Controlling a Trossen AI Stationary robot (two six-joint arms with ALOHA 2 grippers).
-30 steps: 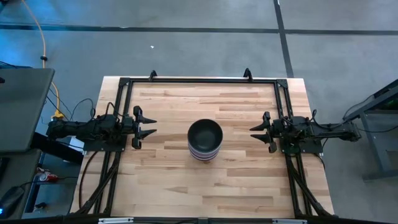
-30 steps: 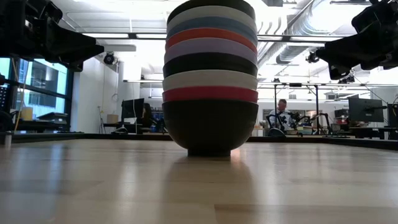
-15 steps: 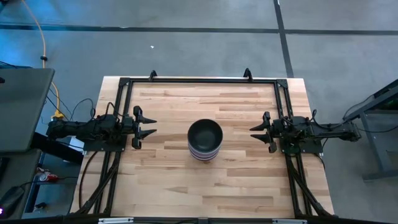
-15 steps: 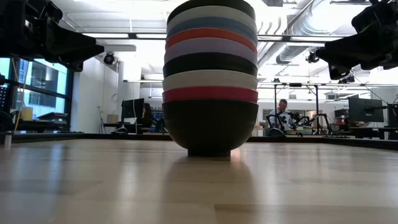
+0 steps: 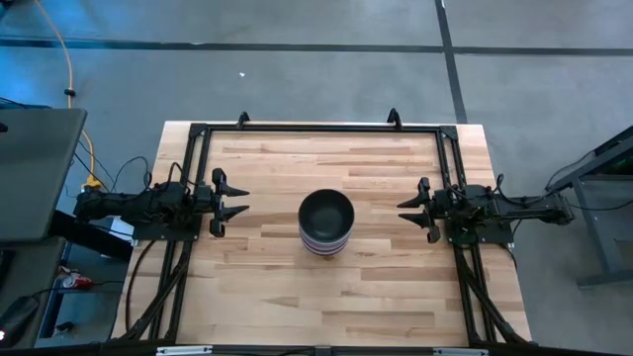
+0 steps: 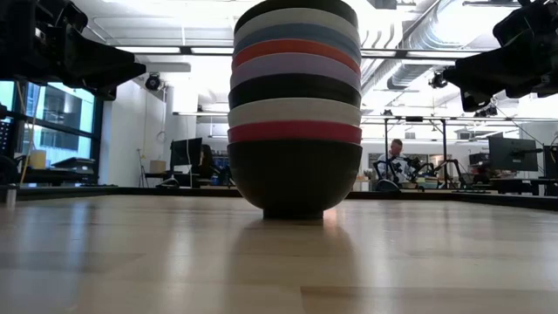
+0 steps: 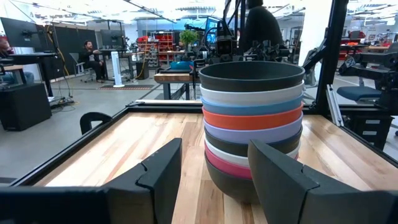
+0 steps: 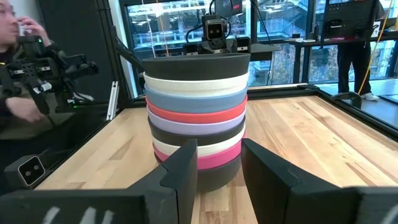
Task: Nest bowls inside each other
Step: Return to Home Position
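Wooden surface [image 5: 267, 287], with a black frame [image 5: 316, 128] round its edges.

Left arm [image 5: 138, 205] and right arm [image 5: 495, 208] are held raised at opposite sides, each at its own edge and pointing inward. I read this as the parking step. The nesting looks finished, since no bowl shows outside the stack. The next move is probably no more than settling into rest. It calls for keeping well off the middle, because a tall column like this could tip at a brush.

Stack of bowls [image 5: 326, 222]: at mid-surface, between the two hands and well apart from both. It is one column, and it stands upright in the low view.

Left hand [image 5: 241, 202]: empty, fingers partly open. Its wrist view frames the stack in the gap.
Right hand [image 5: 404, 211]: empty, fingers parted with a narrower gap, also aimed at the stack.

Bowls from the bottom up, low view:
- black bowl [image 6: 295, 179], sitting on the wood, with its whole side showing
- magenta rim [image 6: 295, 132]
- white rim [image 6: 295, 112]
- black rim [image 6: 295, 90]
- lavender rim [image 6: 295, 68]
- red rim [image 6: 295, 49]
- blue rim [image 6: 295, 33]
- upper white rim [image 6: 295, 17]
- top black bowl [image 6: 295, 4], with a dark hollow as seen from above

Nine counted. The bowls are plain and matte, and the rims are evenly spaced, so they seem well seated.
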